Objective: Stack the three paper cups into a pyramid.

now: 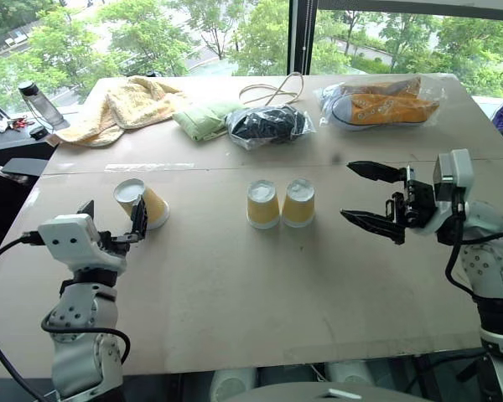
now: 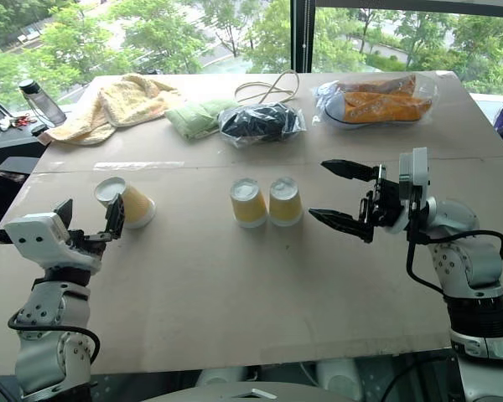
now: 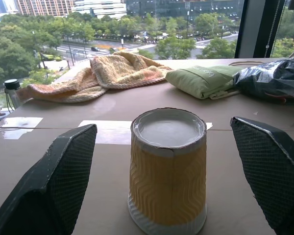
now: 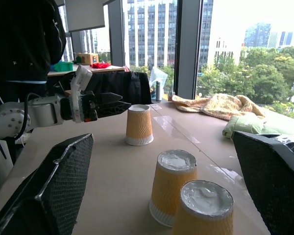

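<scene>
**Base pair set, third cup lined up in my left gripper**

I have two cups standing upside down side by side at mid-table, touching or very nearly so, white bases up; that reads to me as the bottom row of the pyramid, so the step in hand is fetching the top piece. The third cup stands apart on my left side of the table, also upside down (the wrist view shows it upright on its rim, white base on top); my left gripper is level with it, fingers spread wide with the cup sitting between them, neither pad touching the wall as far as I can see. My right gripper hangs beside the pair, pointing toward them, its fingers also spread wide and holding nothing.

Next move, as I judge it: close the left fingers gently on the ribbed wall, since paper will crush under a hard squeeze; lift it clear; carry it over the pair and set its rim across both bases, centred on the seam. The risk I see is nudging the two base cups apart on the way down; the right gripper is well placed to steady them if needed.
</scene>
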Tool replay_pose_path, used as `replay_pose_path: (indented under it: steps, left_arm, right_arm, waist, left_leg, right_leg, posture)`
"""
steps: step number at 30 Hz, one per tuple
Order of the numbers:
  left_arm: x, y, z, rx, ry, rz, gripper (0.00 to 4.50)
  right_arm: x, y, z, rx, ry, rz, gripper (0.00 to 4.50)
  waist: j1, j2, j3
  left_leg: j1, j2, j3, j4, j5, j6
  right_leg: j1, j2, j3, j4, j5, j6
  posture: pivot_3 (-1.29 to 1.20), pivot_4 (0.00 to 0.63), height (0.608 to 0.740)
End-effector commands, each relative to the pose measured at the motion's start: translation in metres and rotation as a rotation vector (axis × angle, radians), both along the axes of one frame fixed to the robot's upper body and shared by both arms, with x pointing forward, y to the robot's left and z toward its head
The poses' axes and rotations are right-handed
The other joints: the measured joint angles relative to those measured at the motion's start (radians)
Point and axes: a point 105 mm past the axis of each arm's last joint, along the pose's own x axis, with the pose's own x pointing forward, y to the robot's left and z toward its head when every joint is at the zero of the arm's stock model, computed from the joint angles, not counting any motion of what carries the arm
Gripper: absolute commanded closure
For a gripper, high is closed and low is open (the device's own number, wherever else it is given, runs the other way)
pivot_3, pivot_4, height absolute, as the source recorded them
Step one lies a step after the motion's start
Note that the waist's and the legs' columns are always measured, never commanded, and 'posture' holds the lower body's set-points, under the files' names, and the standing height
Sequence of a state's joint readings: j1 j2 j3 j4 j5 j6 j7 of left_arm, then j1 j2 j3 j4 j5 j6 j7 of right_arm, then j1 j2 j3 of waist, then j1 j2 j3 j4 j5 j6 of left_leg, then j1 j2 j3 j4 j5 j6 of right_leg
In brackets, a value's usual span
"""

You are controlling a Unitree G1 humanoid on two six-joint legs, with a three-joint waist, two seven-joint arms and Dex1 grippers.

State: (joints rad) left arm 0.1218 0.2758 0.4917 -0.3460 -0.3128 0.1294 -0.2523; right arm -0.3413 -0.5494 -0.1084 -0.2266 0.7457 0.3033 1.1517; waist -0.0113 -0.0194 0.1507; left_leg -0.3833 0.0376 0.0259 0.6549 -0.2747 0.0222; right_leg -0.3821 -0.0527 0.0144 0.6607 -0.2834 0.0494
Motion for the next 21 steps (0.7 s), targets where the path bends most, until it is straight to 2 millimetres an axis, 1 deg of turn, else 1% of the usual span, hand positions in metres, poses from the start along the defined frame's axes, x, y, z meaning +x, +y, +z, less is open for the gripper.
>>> replay_pose_path:
  steps: [1,4,8,13,21]
  left_arm:
    - [0.005,0.008,0.004,0.028,0.011,0.017,0.0]
    - [0.013,0.006,0.001,0.026,0.041,-0.027,0.0]
    - [0.024,0.01,0.004,0.053,0.049,-0.035,0.0]
    - [0.038,0.003,0.0,0.068,0.064,-0.073,0.0]
    - [0.05,0.006,0.001,0.119,0.072,-0.076,0.0]
  right_arm:
    - [-0.007,-0.001,0.016,0.024,-0.063,-0.001,0.05]
    - [-0.007,-0.001,0.016,0.025,-0.063,-0.011,0.05]
    - [-0.009,-0.003,0.013,0.021,-0.062,-0.025,0.05]
    - [-0.01,-0.003,0.012,0.023,-0.063,-0.04,0.05]
    - [-0.012,-0.004,0.008,0.017,-0.063,-0.048,0.05]
  waist:
    - [0.0,0.0,0.0]
    - [0.001,0.0,0.0]
    - [0.002,0.0,0.0]
    - [0.001,0.0,0.0]
    - [0.0,0.0,0.0]
  left_leg:
    - [0.0,0.0,0.0,0.0,0.0,0.0]
    - [0.0,0.0,0.0,0.0,0.0,0.0]
    - [0.0,0.0,-0.001,0.0,0.0,0.0]
    - [0.0,0.0,-0.001,0.0,0.0,0.0]
    - [0.0,0.0,-0.001,0.0,0.0,0.0]
  right_leg:
    - [0.0,0.0,0.0,0.0,0.0,0.0]
    - [0.0,0.0,-0.001,0.0,0.0,0.0]
    - [0.0,-0.001,-0.001,0.0,0.0,0.0]
    - [0.0,-0.001,-0.001,0.0,0.0,0.0]
    - [0.0,-0.002,-0.001,0.001,0.0,0.0]
  posture:
    - [0.0,0.15,0.74]
    - [0.0,0.15,0.74]
    - [0.0,0.15,0.74]
    - [0.0,0.15,0.74]
    - [0.0,0.15,0.74]
